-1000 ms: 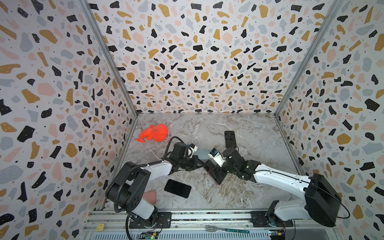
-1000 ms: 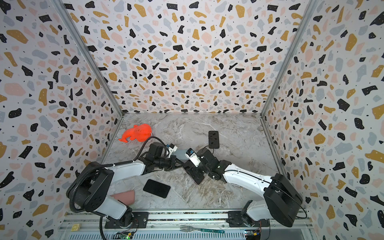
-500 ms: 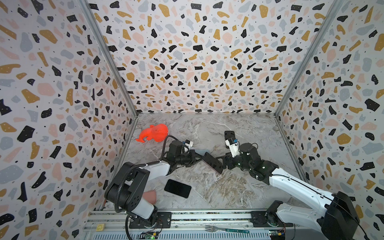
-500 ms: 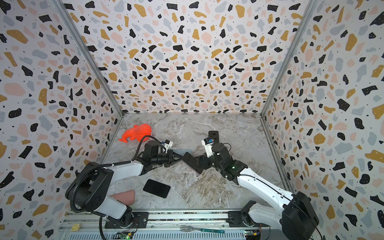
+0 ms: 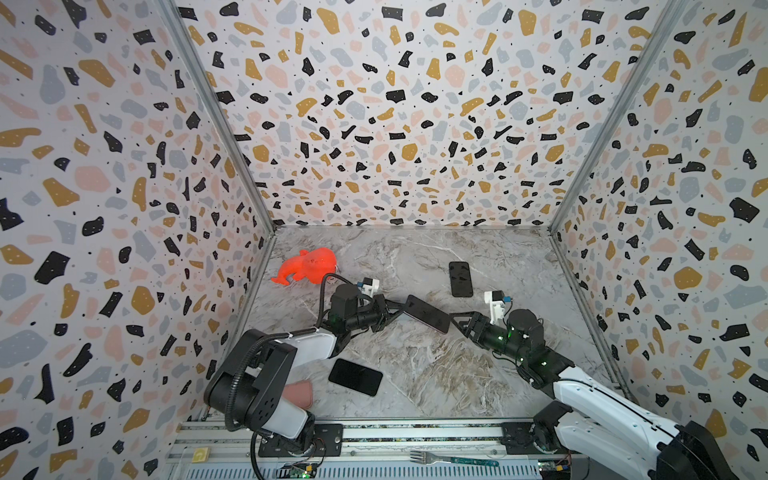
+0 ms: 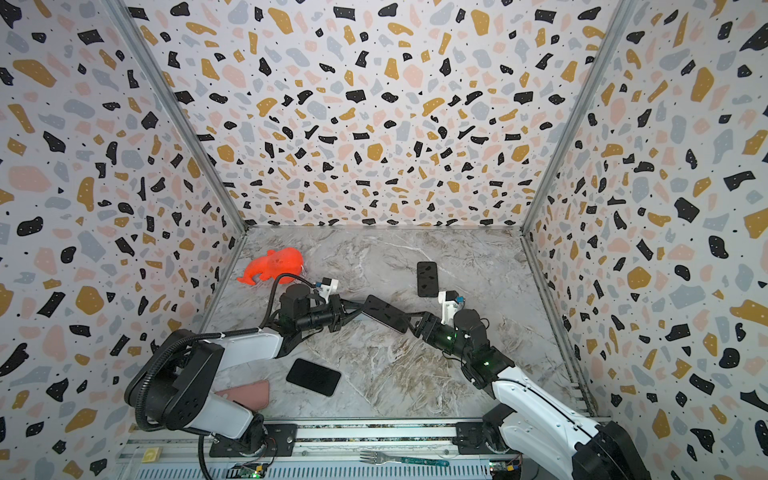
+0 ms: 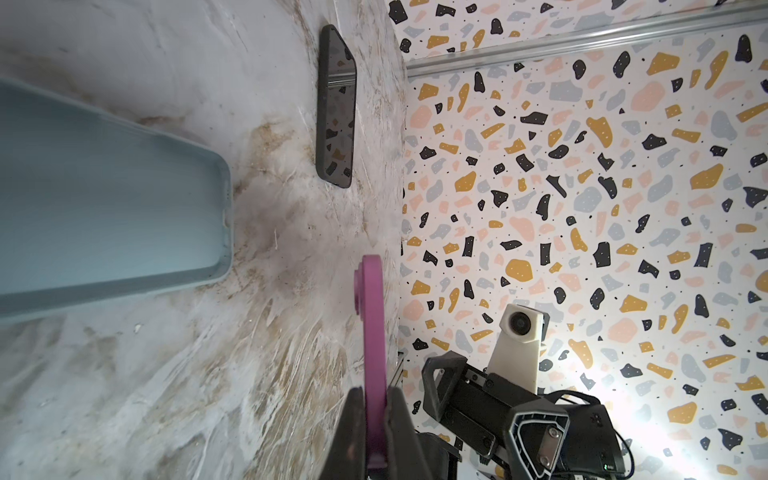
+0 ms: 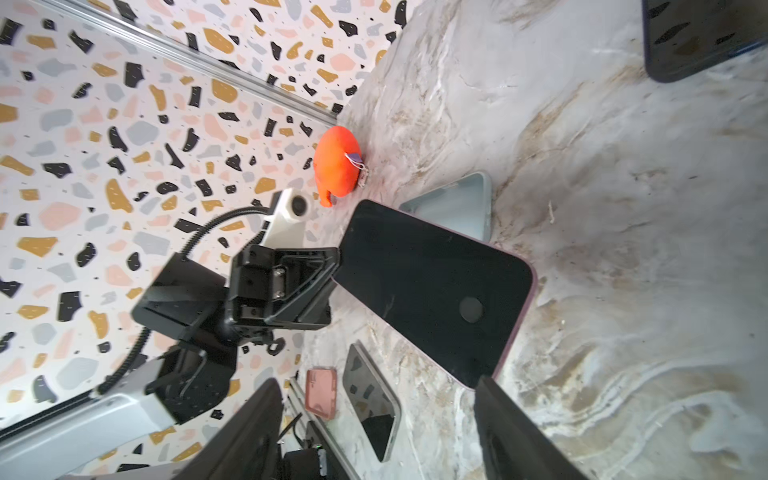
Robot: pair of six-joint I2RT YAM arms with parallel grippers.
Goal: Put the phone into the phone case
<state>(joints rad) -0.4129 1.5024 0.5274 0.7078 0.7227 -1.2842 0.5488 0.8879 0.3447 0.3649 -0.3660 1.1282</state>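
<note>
At the far left of the worktop (image 5: 415,374) an orange toy animal (image 5: 307,266) lies against the left wall. Near the front left corner, a pink case (image 5: 299,392) pokes out from behind the left arm's base. A dark phone (image 5: 355,377) lies flat just to its right, screen up.

The left tool (image 5: 397,309) reaches toward the middle and is clamped tight on one short end of the phone (image 5: 428,313). This phone has a glossy black face with a round button near its free end and a thin purple rim. In the left wrist view it appears edge-on as a magenta strip (image 7: 372,332) pinched between the fingers. It is held off the worktop in the middle, and in both top views it runs from far left to near right. The right wrist view shows a pale blue phone case (image 8: 457,205) lying on the worktop just beyond it, hollow side up.

The right tool (image 5: 459,322) sits at the phone's free end with its jaws spread wide and gripping nothing. One finger (image 8: 511,432) is right beside the phone's corner.

Farther back and slightly right, another phone (image 5: 460,279) lies flat, mirroring the speckled wall. A fork (image 5: 453,459) rests on the front rail.
</note>
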